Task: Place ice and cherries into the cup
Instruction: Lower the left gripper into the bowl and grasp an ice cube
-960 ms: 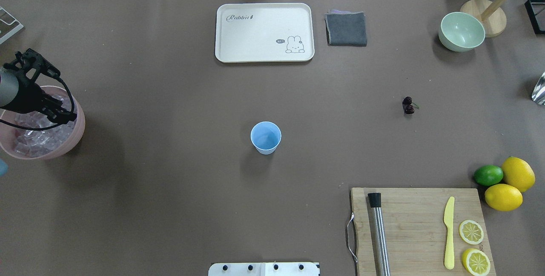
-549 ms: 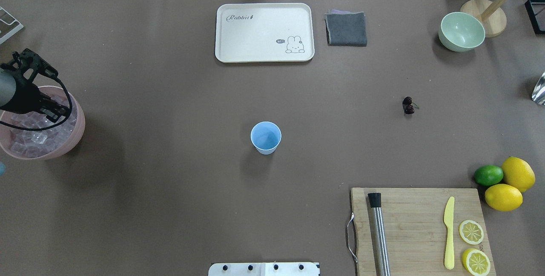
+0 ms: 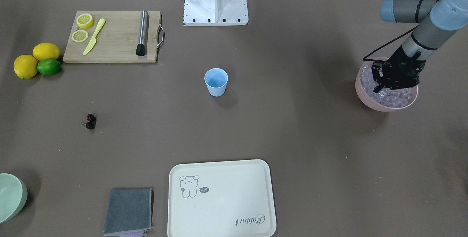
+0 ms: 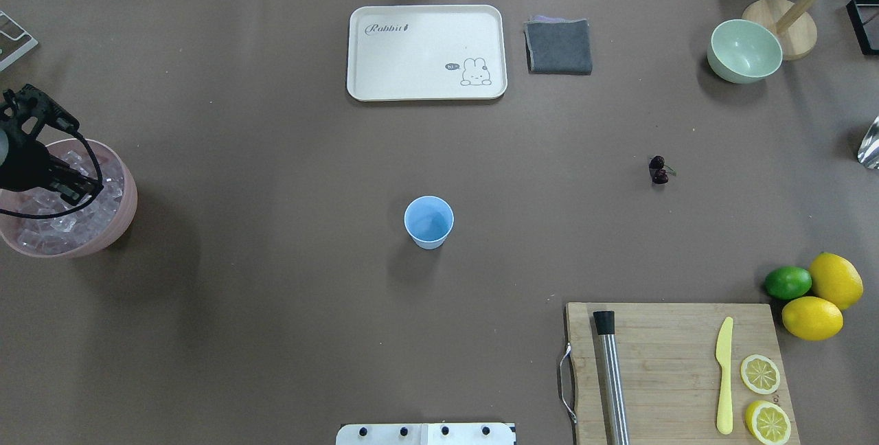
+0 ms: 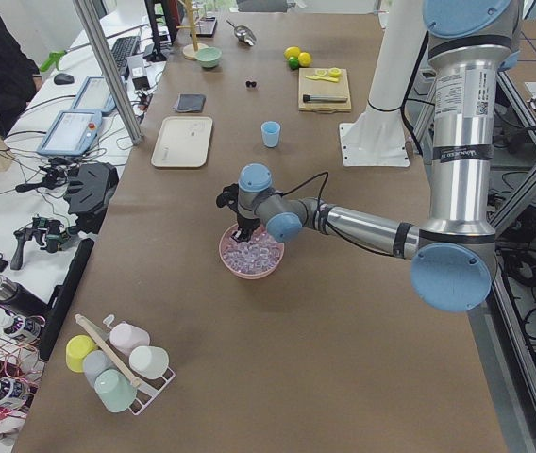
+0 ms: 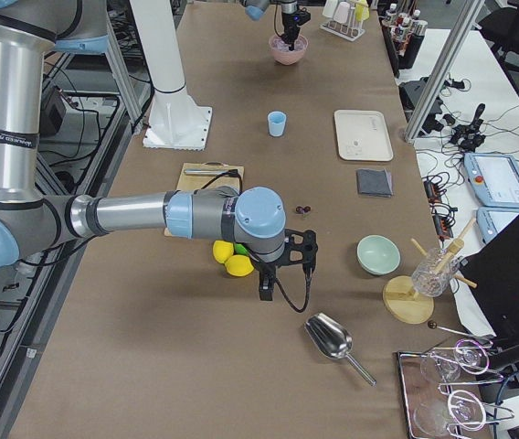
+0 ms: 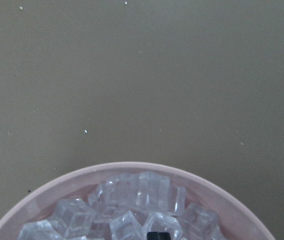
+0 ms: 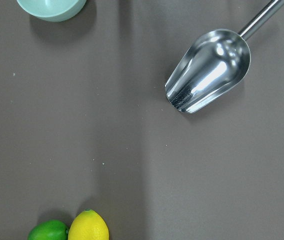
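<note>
The left gripper (image 3: 383, 87) reaches down into a pink bowl (image 3: 380, 107) at the left end of the bench (image 3: 292, 131), with its fingers among the ice (image 3: 396, 97) heaped in the bowl. I cannot tell how wide its jaws are or whether they hold a cube. The left wrist view shows only a dark tip at the bottom edge, over the cubes.

The cup (image 3: 216, 81) stands upright near the middle of the bench, well apart from the pink bowl, and no ice or fruit shows inside it. The cherries (image 3: 90, 121) lie on the bare bench on the robot's right side, between the cutting board (image 3: 113, 36) and a pale green bowl (image 3: 11, 196).

The right gripper (image 6: 267, 285) hangs over the right end of the bench near two lemons (image 6: 232, 259) and a metal scoop (image 8: 209, 70). It shows only in the side view, with its jaws wide open.
</note>
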Robot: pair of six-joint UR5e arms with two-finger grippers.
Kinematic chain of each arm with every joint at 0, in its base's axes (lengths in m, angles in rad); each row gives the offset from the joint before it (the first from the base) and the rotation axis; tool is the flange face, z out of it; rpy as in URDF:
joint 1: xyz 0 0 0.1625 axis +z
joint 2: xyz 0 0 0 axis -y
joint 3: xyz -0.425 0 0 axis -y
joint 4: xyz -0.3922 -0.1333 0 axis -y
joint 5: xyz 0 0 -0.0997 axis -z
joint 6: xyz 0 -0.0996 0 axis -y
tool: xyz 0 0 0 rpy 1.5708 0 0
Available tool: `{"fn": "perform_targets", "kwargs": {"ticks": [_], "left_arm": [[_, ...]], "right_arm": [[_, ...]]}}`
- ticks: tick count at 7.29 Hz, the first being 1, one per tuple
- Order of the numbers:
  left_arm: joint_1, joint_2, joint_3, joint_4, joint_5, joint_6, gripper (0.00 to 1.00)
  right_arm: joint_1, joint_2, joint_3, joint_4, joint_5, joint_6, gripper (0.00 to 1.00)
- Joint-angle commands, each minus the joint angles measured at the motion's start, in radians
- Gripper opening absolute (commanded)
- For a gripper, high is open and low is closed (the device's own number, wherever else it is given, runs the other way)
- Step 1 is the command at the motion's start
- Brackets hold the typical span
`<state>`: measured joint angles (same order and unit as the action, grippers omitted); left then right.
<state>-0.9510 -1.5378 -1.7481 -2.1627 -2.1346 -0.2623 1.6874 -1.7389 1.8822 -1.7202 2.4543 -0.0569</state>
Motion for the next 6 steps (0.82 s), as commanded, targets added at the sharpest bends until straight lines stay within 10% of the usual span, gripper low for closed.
{"fn": "perform_targets", "kwargs": {"ticks": [1,6], "left_arm": [[0.001,-0.010,0.001,0.001,-0.001,-0.002,0.87],[0.008,-0.041,0.018,0.014,0.002,-0.003,0.77]], "right_arm": [[0.000,0.001,-0.002,-0.001,0.000,-0.001,1.00],[0.000,-0.001,-0.006,-0.001,0.000,-0.001,1.00]]}}
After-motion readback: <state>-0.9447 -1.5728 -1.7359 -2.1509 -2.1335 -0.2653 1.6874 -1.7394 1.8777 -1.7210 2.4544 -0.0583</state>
